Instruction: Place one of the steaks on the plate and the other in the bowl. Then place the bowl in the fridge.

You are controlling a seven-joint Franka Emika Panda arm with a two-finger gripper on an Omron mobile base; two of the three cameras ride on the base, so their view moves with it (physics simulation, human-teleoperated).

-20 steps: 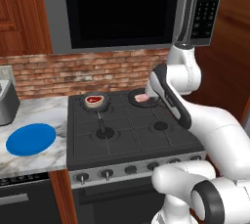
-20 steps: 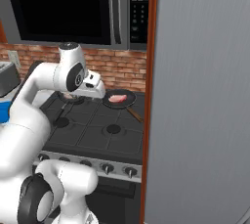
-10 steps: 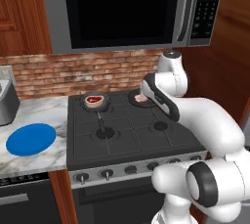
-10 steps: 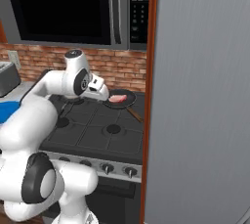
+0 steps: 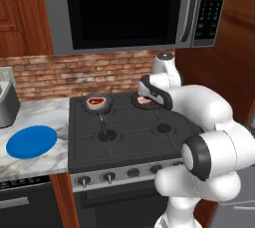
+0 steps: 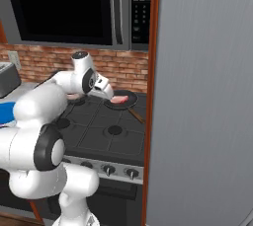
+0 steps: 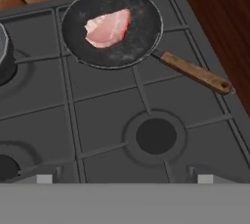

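Left base view: the blue plate (image 5: 31, 141) lies on the marble bench (image 5: 35, 160), and the dark red steak (image 5: 95, 102) sits in a pan on the stove (image 5: 124, 135).

Right base view: the grey fridge (image 6: 207, 96) stands beside the stove.

Hand view: the claw (image 7: 122, 179) is spread wide, empty, above the stove; the pale pink steak (image 7: 108, 28) lies in a black frying pan (image 7: 141, 32).

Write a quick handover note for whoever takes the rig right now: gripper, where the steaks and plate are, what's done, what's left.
Gripper: open, empty, near the right rear pan.
Pale pink steak: lies in that pan.
Dark red steak: in the left rear pan.
Blue plate: bare, on the counter left of the stove.
Fridge: doors shut.
Done: nothing placed yet.
Left: both steaks, then bowl into fridge.
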